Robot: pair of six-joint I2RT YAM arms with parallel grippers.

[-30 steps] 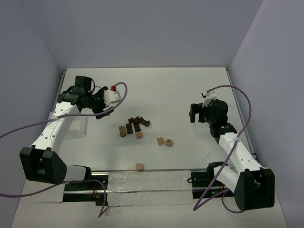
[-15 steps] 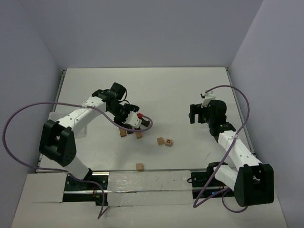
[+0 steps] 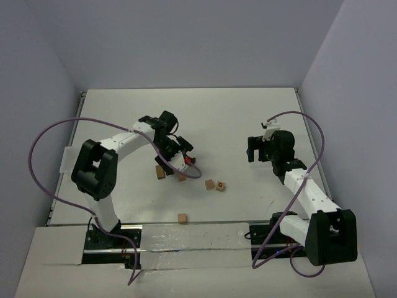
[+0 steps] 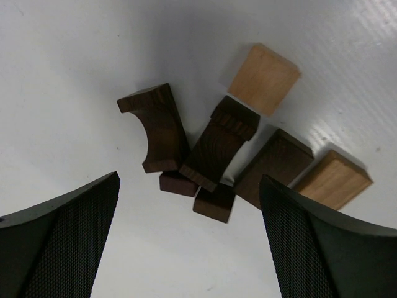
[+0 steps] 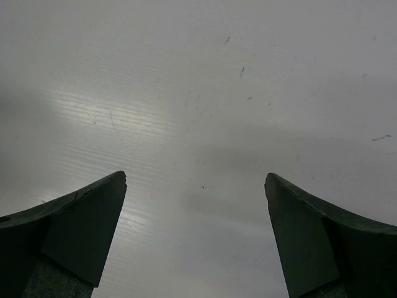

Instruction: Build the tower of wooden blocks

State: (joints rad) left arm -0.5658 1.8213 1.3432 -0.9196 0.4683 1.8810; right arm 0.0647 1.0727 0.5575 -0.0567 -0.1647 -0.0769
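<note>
Left gripper point(image 4: 189, 179) wide open, empty, over dark blocks point(image 4: 217, 149) mid-desk. Likely light, rigid, slick; pinch across flat sides.

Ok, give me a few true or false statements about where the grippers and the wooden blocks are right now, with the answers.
1. The left gripper is open above the dark blocks. True.
2. The right gripper holds a tan block. False: it is open and empty over the bare table.
3. A finished tower stands on the table. False: the dark blocks lie in a loose heap, with no tower built.
4. One tan block lies alone, apart from the rest. True.
</note>
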